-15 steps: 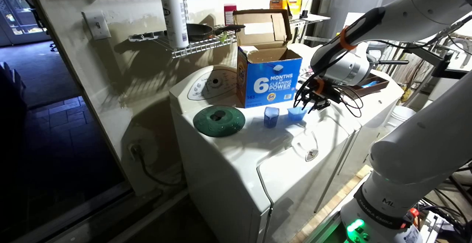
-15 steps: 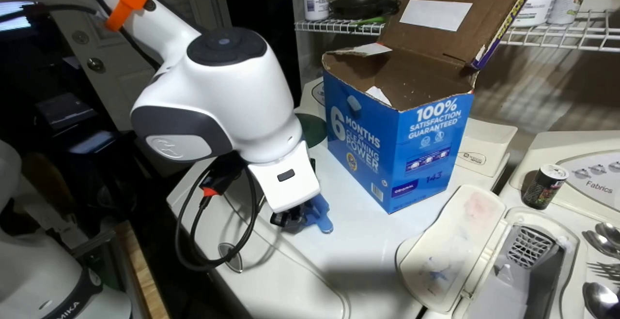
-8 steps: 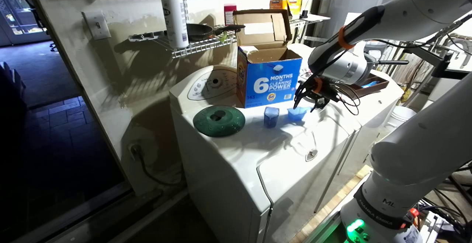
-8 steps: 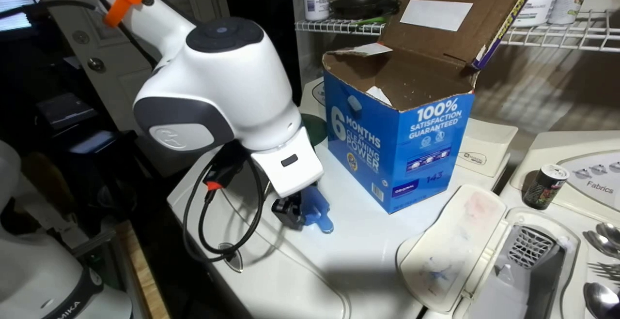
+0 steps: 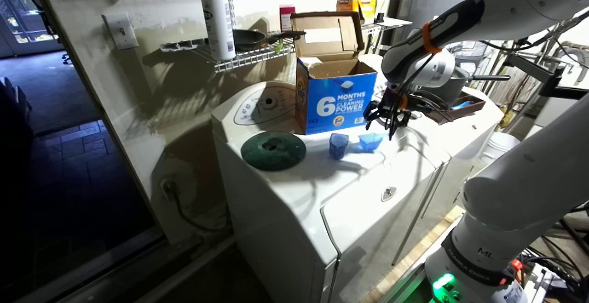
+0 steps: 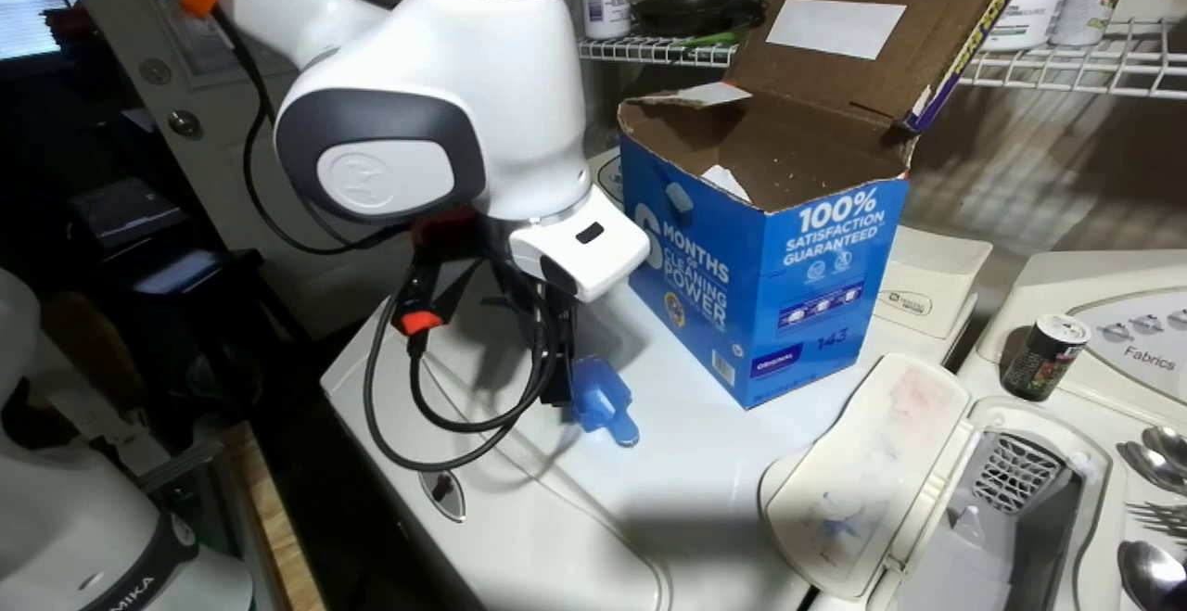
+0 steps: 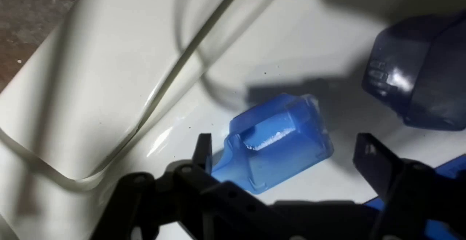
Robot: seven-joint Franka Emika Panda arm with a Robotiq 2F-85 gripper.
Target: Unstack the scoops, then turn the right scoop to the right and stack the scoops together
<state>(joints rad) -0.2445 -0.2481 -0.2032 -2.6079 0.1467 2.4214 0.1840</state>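
On top of the white appliance (image 5: 317, 181), in front of the blue cardboard box (image 5: 343, 103), the left scoop (image 5: 338, 147) and the right scoop (image 5: 370, 142) stand apart, so you can count the unstacking as done. The left scoop sits nearer the round green disc (image 5: 289, 155); the right scoop is just beside its partner, with its handle (image 7: 226, 170) pointing away. In the wrist view a shadowed strip of white shows between them.

Your gripper (image 7: 284, 148) holds nothing. Its fingers (image 7: 202, 150) are spread wide over the right scoop, which lies between them in the wrist view, the handle's end running behind one finger. You see no grip on it in any view, and in an exterior view the fingertips (image 5: 369, 118) look to hang above it.

Whether the turn to the right is finished, you can't tell from this alone: the handle's direction doesn't settle it, and I'd treat that step as unconfirmed. The stack is plainly not made. As I judge it, what you have left is any turning the right scoop needs, then taking hold of a scoop and nesting the two. Check which way each mouth faces; the translucent walls don't make that clear here.
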